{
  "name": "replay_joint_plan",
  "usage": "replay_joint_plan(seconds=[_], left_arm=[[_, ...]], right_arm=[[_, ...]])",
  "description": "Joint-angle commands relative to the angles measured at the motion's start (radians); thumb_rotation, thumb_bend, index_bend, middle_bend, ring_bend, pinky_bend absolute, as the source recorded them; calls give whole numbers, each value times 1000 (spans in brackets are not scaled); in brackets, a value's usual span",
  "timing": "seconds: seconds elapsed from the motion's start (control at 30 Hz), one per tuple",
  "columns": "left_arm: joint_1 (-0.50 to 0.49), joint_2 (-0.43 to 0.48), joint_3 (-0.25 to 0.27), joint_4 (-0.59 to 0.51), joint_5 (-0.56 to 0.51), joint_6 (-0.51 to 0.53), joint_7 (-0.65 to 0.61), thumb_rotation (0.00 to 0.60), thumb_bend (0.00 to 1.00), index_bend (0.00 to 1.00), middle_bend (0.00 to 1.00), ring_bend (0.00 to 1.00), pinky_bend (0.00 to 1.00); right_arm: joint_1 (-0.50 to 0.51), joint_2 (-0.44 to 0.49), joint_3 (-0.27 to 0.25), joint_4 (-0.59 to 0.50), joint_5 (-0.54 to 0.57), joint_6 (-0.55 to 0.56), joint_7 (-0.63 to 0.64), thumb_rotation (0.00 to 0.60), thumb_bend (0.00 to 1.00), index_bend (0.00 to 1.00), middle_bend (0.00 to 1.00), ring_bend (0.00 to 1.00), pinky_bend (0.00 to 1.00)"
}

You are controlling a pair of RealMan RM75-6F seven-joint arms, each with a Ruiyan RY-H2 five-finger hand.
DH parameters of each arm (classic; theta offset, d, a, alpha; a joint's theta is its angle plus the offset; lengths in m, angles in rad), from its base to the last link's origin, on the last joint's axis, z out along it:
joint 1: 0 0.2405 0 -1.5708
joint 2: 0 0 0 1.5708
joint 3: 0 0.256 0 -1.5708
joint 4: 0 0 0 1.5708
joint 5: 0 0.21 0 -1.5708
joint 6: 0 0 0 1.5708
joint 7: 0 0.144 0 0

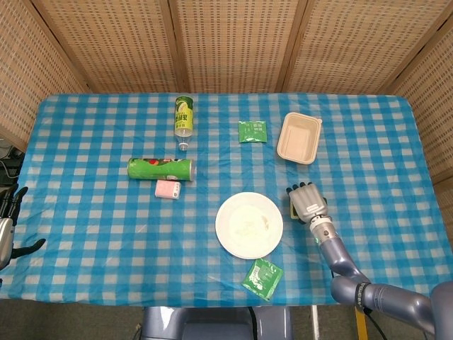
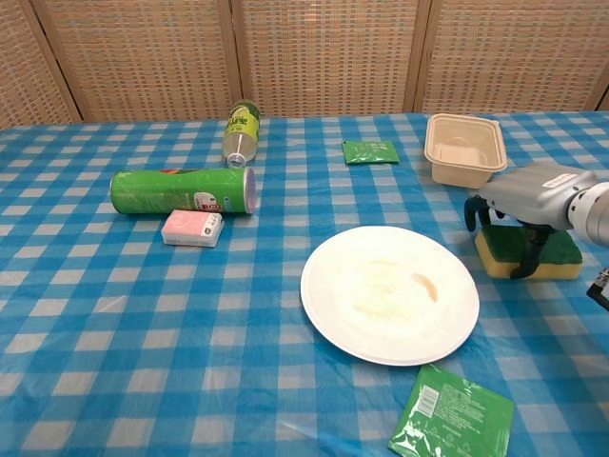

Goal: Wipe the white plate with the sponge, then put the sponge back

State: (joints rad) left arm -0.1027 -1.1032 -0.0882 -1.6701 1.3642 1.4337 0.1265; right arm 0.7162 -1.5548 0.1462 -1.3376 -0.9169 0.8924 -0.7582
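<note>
Head view shows the bench (image 1: 85,219), covered by a blue-and-white checked cloth, with woven cane panels (image 1: 233,42) standing behind it. On the cloth, the round white plate (image 1: 249,224) lies near the front edge, right of centre; the chest view shows pale smears and a small orange streak on its face. Left of the plate and further back, a green cylindrical crisp can (image 1: 161,168) lies on its side, and a beige rectangular takeaway tray (image 1: 299,137) sits at the back right.

At the plate's right side, the right hand (image 1: 306,201) rests over the green-topped yellow sponge (image 2: 555,257), which lies flat on the cloth just beside the plate without touching it. In the chest view its dark fingers (image 2: 526,255) curl down over the sponge's front and left sides; whether they actually grip it I cannot tell. The left hand (image 1: 7,230) hangs at the far left edge, off the bench, fingers apart and holding nothing.

A green-labelled plastic bottle (image 1: 184,118) lies on its side at the back. One flat green sachet (image 1: 262,278) sits at the front edge below the plate, another green sachet (image 1: 252,131) left of the tray. A small pink packet (image 1: 168,189) lies just in front of the can.
</note>
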Motion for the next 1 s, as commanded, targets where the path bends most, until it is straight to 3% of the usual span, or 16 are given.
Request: replay_joint_plan(seconds=[0.03, 0.17, 0.37, 0.67, 0.9, 1.0], left_arm=[[0, -2, 0, 1, -2, 0, 3, 600, 0, 0, 0, 0, 0], [-2, -3, 2, 1, -4, -5, 8, 600, 0, 0, 0, 0, 0], [-5, -4, 1, 0, -9, -8, 10, 600, 0, 0, 0, 0, 0], [-10, -6, 0, 2, -17, -15, 14, 600, 0, 0, 0, 0, 0], [-14, -9, -3, 4, -25, -21, 21, 600, 0, 0, 0, 0, 0], [-17, -12, -3, 6, -29, -25, 25, 600, 0, 0, 0, 0, 0]], right_arm=[[2, -6, -9, 20, 0, 0, 11, 600, 156, 437, 512, 422, 501], [3, -4, -23, 37, -4, 1, 9, 600, 254, 511, 612, 513, 563], [-6, 34, -12, -18, -58, 38, 78, 600, 306, 526, 625, 541, 591], [-10, 184, 55, -210, -279, 47, 441, 600, 345, 525, 616, 541, 588], [23, 235, 89, -293, -340, -109, 818, 600, 401, 527, 614, 541, 588], [43, 220, 80, -268, -379, -159, 898, 600, 432, 527, 615, 541, 586]])
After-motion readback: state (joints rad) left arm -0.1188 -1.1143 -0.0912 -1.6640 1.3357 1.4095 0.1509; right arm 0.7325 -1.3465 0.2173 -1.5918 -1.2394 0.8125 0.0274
